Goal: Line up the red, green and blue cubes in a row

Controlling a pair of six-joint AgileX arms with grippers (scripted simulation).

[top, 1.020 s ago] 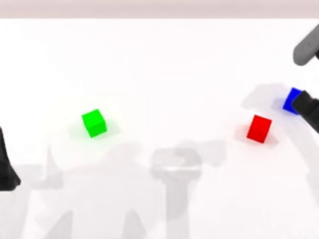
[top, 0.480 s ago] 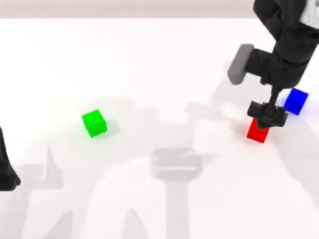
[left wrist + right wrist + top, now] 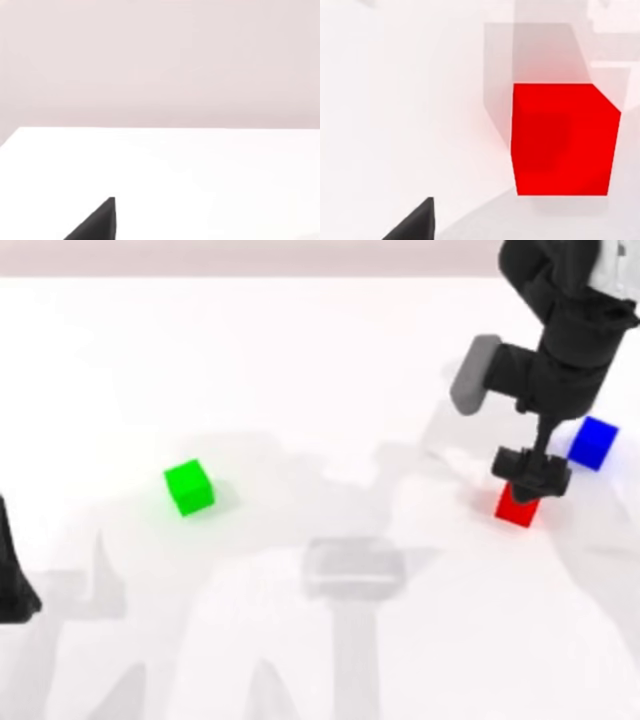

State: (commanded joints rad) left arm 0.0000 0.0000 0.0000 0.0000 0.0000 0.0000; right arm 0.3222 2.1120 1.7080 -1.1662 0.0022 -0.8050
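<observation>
Right tool has dropped closer over the red cube near the tabletop's right edge; I cannot tell its opening, so a grasp looks imminent.

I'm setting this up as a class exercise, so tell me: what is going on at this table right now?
The right gripper hangs directly over the red cube on the table's right side, apparently about to pick it up. The blue cube sits close by, further right, and the green cube lies far off on the left. The left arm is parked at the left edge. The three cubes are not lined up yet.
</observation>
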